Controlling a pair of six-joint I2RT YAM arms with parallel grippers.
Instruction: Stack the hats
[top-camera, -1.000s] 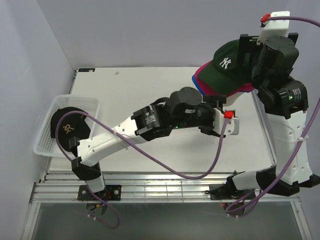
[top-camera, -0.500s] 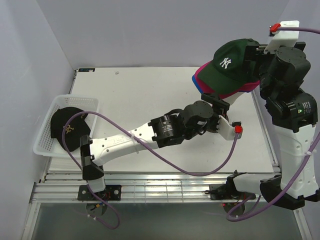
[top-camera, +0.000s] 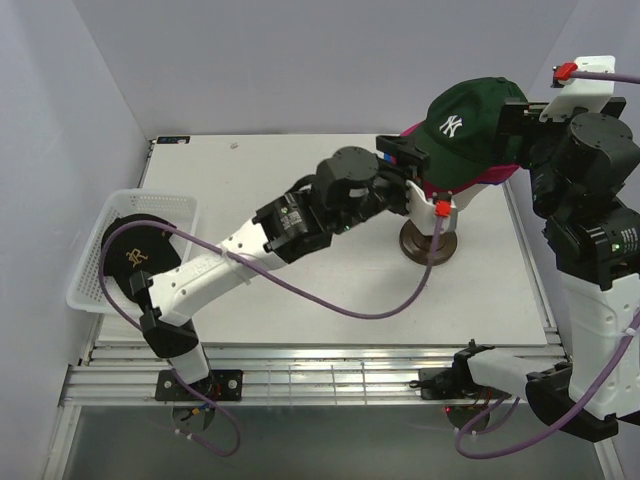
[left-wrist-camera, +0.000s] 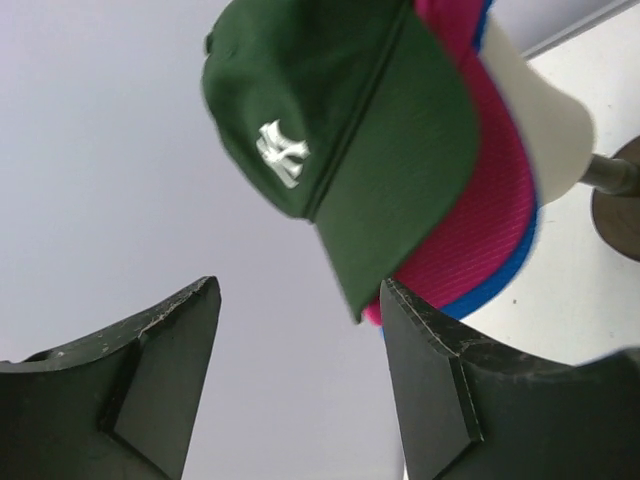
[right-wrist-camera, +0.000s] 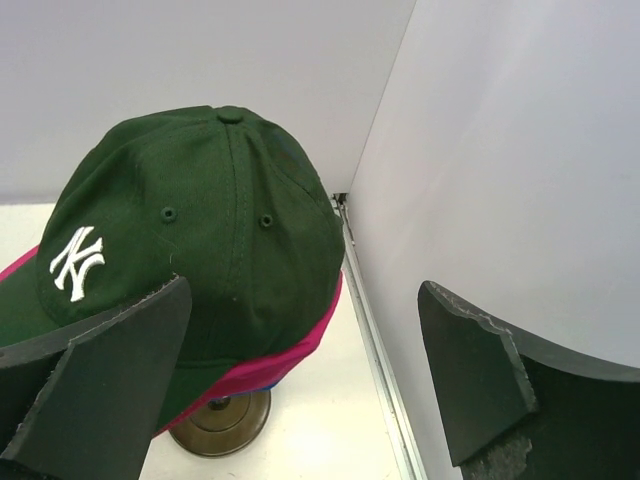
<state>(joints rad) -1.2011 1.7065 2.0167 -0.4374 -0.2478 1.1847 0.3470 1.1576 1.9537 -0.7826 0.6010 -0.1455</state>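
The dark green NY cap (top-camera: 465, 120) sits on top of the magenta pink cap (top-camera: 487, 178) on the mannequin head at the back right. The royal blue cap (left-wrist-camera: 500, 285) shows as a brim edge under the pink one (left-wrist-camera: 470, 230). The black cap with gold emblem (top-camera: 135, 258) lies in the white basket at the left. My left gripper (top-camera: 395, 158) is open and empty, just left of the stacked brims, its fingers (left-wrist-camera: 440, 380) below them. My right gripper (top-camera: 515, 112) is open and empty at the back of the green cap (right-wrist-camera: 200, 220).
The mannequin head (left-wrist-camera: 545, 120) stands on a dark round base (top-camera: 430, 243). The white mesh basket (top-camera: 85, 288) sits at the table's left edge. The side wall is close on the right (right-wrist-camera: 500, 150). A purple cable hangs from the left arm.
My left arm has swung from in front of the caps back to the cap brims. My right gripper has moved slightly right and toward the front, still at the green cap.
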